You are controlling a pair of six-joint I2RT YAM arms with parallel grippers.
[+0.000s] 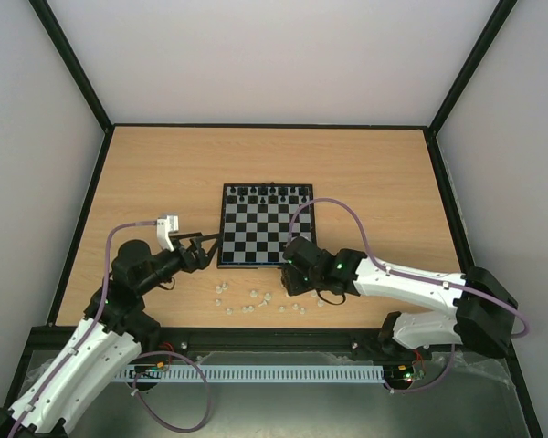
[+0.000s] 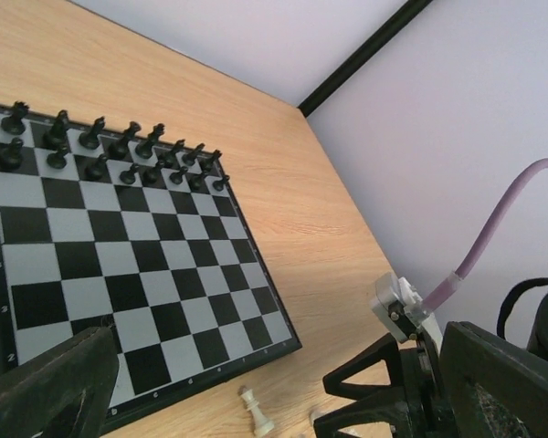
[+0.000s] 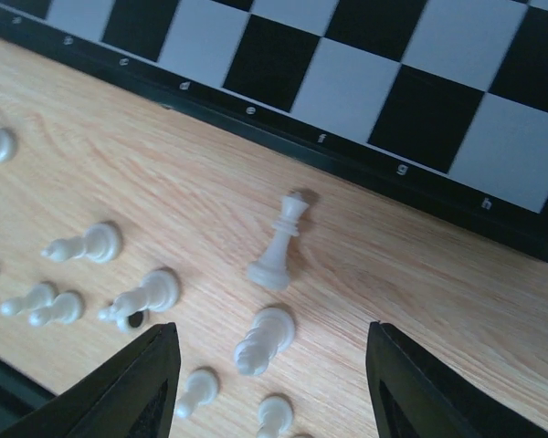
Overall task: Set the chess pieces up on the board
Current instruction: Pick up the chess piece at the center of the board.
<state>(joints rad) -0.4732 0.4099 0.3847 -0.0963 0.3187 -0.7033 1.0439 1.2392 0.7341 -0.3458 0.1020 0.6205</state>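
Right end effector (image 3: 269, 370) apart, clamped on nothing, poised above white pieces (image 3: 260, 339) scattered on surface (image 1: 164, 173), just short of near edge of board (image 1: 265, 237). Left end effector (image 2: 274, 392) wide apart, empty, beside board's near left corner. Black pieces (image 1: 271, 192) standing along far two rows.

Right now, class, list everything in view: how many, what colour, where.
board: one, black and pale checks, mid-table.
black pieces: about sixteen, black, upright on the board's two far rows.
white pieces: a dozen or so, cream, mostly standing on the table off the board's near edge.
table: one, light wood, under everything.
walls: three, pale, around the table.
left arm, right arm: two, white and black, near edge.
left tool: one, black, open, by the board's near left corner.
right tool: one, black, open, above the white pieces.
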